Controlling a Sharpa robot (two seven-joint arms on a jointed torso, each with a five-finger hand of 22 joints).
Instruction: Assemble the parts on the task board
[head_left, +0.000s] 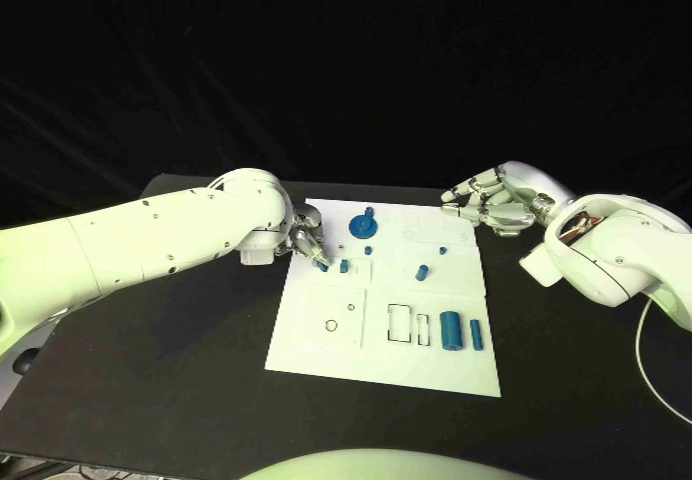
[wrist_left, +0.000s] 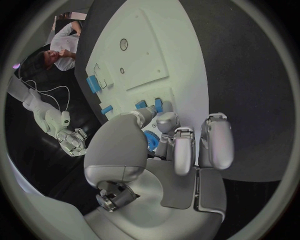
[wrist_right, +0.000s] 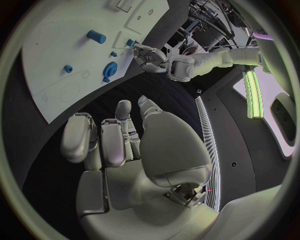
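The task board (head_left: 382, 340) lies mid-worktop (head_left: 173, 370) with most parts apparently unplaced: two long blue pieces (head_left: 451, 330) lie loose near its near right corner, small ones (head_left: 421, 271) are scattered mid-board, and a blue gear (head_left: 362, 226) sits at the far end. The left hand (head_left: 306, 243) reaches to a small part (head_left: 323, 266) at the board's left edge; whether it grips cannot be told. The right hand (head_left: 490, 205) hovers beyond the far right corner, fingers loosely curled on nothing.

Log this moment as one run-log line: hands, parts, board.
left hand: fingers on small blue part at board's left edge | right hand: empty, fingers curled, beyond task board | two blue cylinders: lying loose
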